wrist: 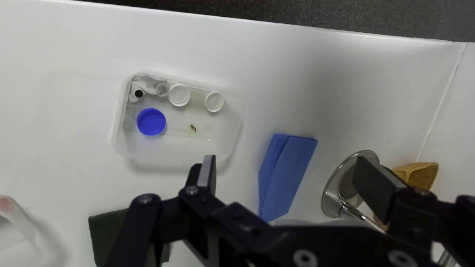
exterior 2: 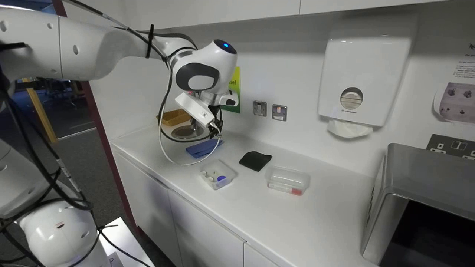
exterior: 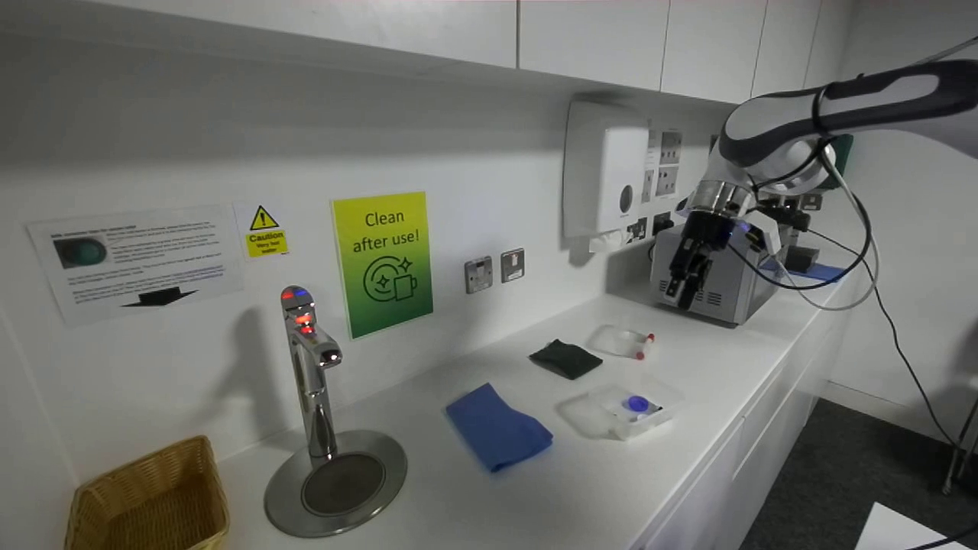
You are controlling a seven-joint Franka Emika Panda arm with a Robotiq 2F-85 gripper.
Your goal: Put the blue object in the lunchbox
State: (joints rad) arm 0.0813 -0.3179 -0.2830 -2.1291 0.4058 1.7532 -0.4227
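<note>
Spread jaws, blue cloth (wrist: 285, 176) below, apart

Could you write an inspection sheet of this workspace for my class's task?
Surface: white counter, with soft shadows.
Job's things: folded blue cloth, outside both lunchbox-like containers, cap container and red-item container; which is meant is unclear.
Clutter: blue cap and white caps in the cap container; red-ended item in the red-item container; dark cloth-like piece.
Fingers: wide apart, holding nothing.
Cables: looped beside the arm.
Surroundings: tap, wicker basket, towel dispenser, grey appliance, poster.
</note>
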